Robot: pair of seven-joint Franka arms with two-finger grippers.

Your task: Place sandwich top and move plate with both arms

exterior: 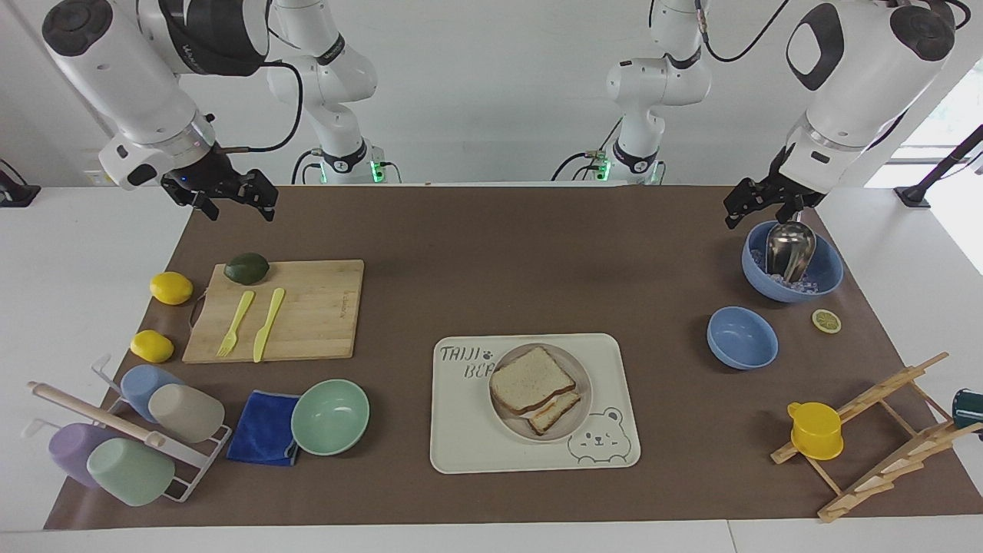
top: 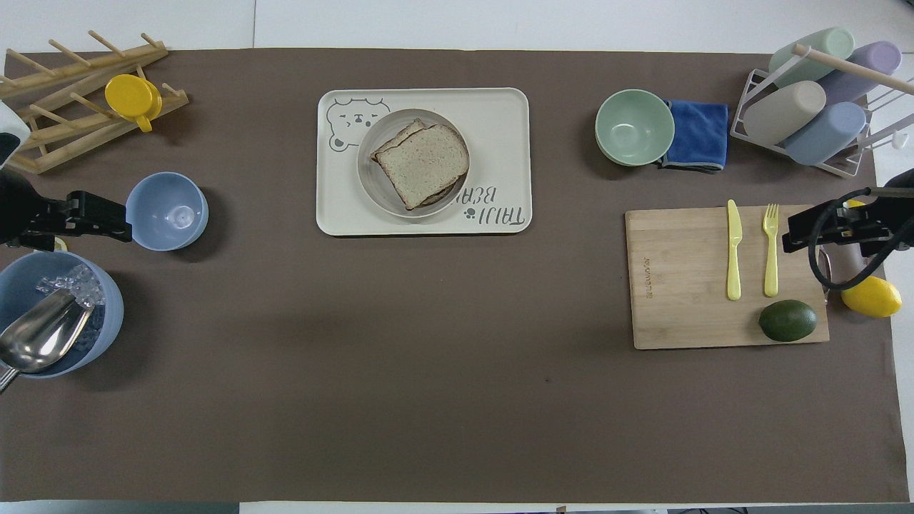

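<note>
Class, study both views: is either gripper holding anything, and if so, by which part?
Nothing is held. The left gripper is open in the air above the ice bowl; the right gripper is open, raised near the cutting board.

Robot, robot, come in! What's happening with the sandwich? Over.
Both grippers open, raised, empty. Sandwich top on plate. Nothing blocking.

Bread slices: two, the sandwich top (exterior: 531, 379) lying over a smaller toast slice (exterior: 554, 412)
Plate (exterior: 580, 378): one
Tray (exterior: 461, 430): one
Bowls: three, one mint-green (exterior: 330, 417), two blue (exterior: 742, 337) (exterior: 825, 270)
Cups in wire rack (exterior: 184, 472): four
Yellow cup (exterior: 815, 430): one
Lemons: two whole (exterior: 170, 288) (exterior: 151, 346), one slice (exterior: 826, 320)
Avocado (exterior: 246, 268): one
Cutlery: one fork (exterior: 236, 323), one knife (exterior: 268, 324)
Cutting board (exterior: 322, 307): one
Blue cloth (exterior: 263, 427): one
Metal scoop (exterior: 789, 250): one
Wooden rack (exterior: 883, 438): one
</note>
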